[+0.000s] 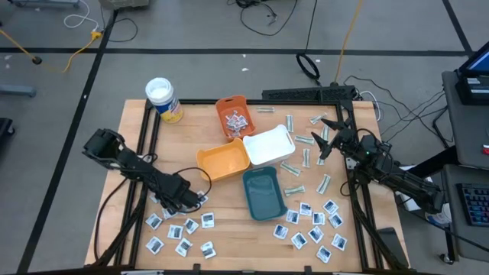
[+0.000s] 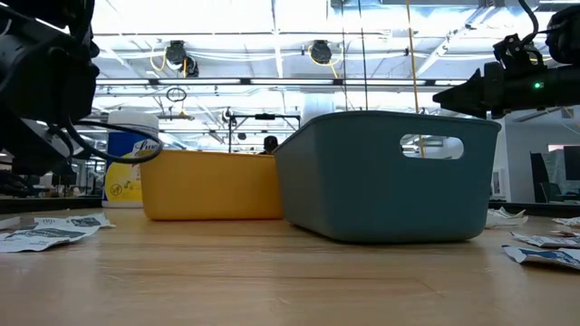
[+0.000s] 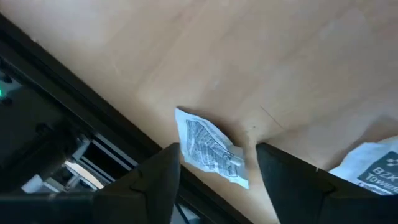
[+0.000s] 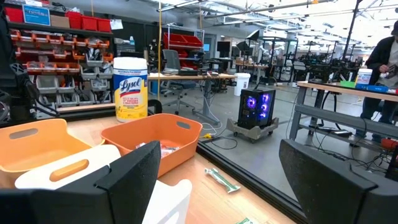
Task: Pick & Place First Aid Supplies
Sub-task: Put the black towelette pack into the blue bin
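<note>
While the left gripper [image 1: 186, 200] works low at the near-left of the wooden table [image 1: 229, 237], its two dark fingers [image 3: 152, 180] straddle one crumpled white sachet [image 3: 210, 148] lying flat on the wood; the jaws stand apart with the packet between them, not yet pinched, which reads as the moment of closing for a pick; other first aid supplies [image 1: 179, 237] lie scattered just beside it, and a second cluster [image 1: 313, 225] sits at the near-right, with narrow pale strips [image 1: 294, 168] farther back on the right.

Four trays sit grouped mid-table, probably so sorted packets travel only a short way: a small orange tray [image 1: 234, 114] already holding several packets, a yellow-orange tray [image 1: 223, 160], a white tray [image 1: 269, 145] and a teal tray [image 1: 264, 192]; a yellow-labelled canister [image 1: 163, 99] stands at the far-left corner.

The right gripper [image 1: 330, 137] hovers raised over the strips on the right, jaws spread wide and empty, seemingly waiting clear of the left arm's work.
</note>
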Controlling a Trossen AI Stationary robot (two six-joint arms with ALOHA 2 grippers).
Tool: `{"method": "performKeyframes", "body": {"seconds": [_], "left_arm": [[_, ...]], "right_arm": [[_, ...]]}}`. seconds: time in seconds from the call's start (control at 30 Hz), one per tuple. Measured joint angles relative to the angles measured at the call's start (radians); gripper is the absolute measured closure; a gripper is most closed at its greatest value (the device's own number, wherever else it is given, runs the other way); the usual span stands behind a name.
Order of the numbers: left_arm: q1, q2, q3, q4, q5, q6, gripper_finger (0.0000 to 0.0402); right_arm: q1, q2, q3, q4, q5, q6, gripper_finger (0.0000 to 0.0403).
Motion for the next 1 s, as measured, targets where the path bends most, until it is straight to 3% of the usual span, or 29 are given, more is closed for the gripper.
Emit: {"method": "performKeyframes", "body": {"seconds": [0.5,0.73,1.0], "left_arm": [[0.000,0.001,-0.001,0.089,0.041,-0.002,0.0389],[0.021,-0.018,0.008,0.137,0.105,0.069,0.0398],[0.063,-0.259,0.081,0.108,0.065,-0.003,0.0400]], "right_arm": [[0.000,0.000,0.000,0.000,0.000,0.000,0.0080],[0.000,0.000,0.000,0.000,0.000,0.000,0.0080],[0.000,0.000,0.000,0.000,0.000,0.000,0.0080]]}}
